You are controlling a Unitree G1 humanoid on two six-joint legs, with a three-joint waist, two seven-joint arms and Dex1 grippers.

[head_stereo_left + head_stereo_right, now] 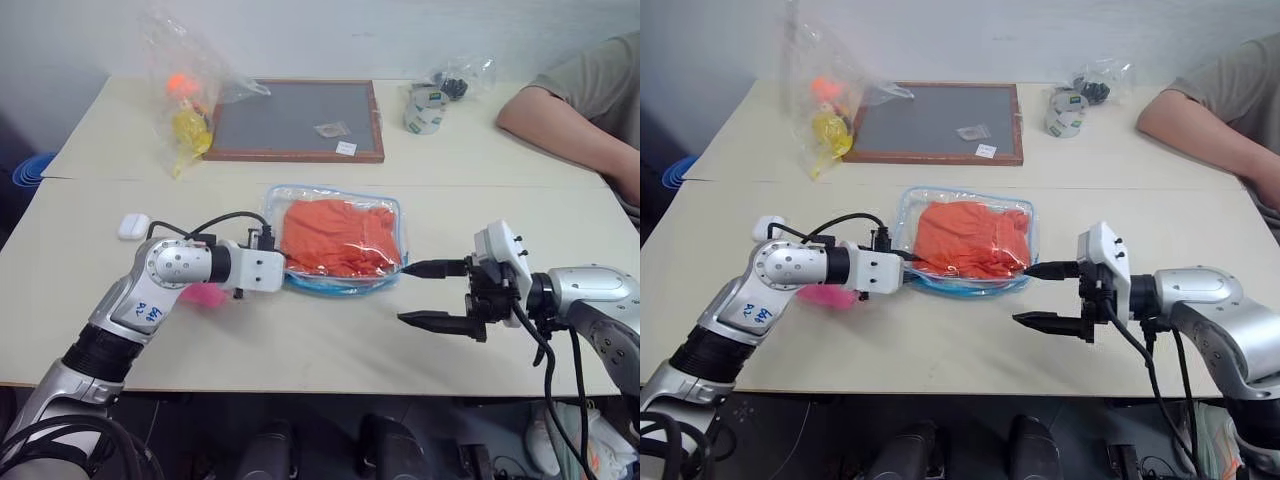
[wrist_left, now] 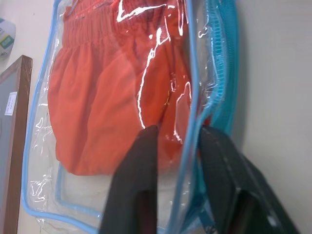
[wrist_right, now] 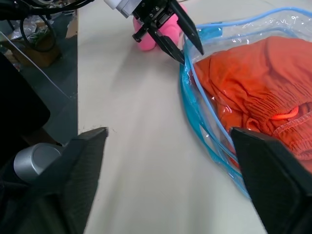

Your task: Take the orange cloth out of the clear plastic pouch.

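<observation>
The clear plastic pouch [image 1: 340, 287], edged in light blue, lies flat at the table's middle with the orange cloth [image 1: 335, 235] folded inside it. My left gripper [image 2: 179, 131] is at the pouch's left end, its two black fingers closing on the blue-edged rim, one finger over the clear sheet and one outside. The pink plush charm [image 1: 205, 295] lies on the table under my left forearm. My right gripper [image 1: 403, 294] stands wide open at the pouch's near right corner, its upper fingertip close to the rim and nothing between its fingers.
At the back left a crinkly clear bag [image 1: 185, 95] holds orange and yellow items, next to a wood-framed grey board [image 1: 295, 120]. A tape roll [image 1: 425, 108] stands behind. A small white case [image 1: 132, 226] lies at the left. A person's arm [image 1: 570, 125] rests at the far right.
</observation>
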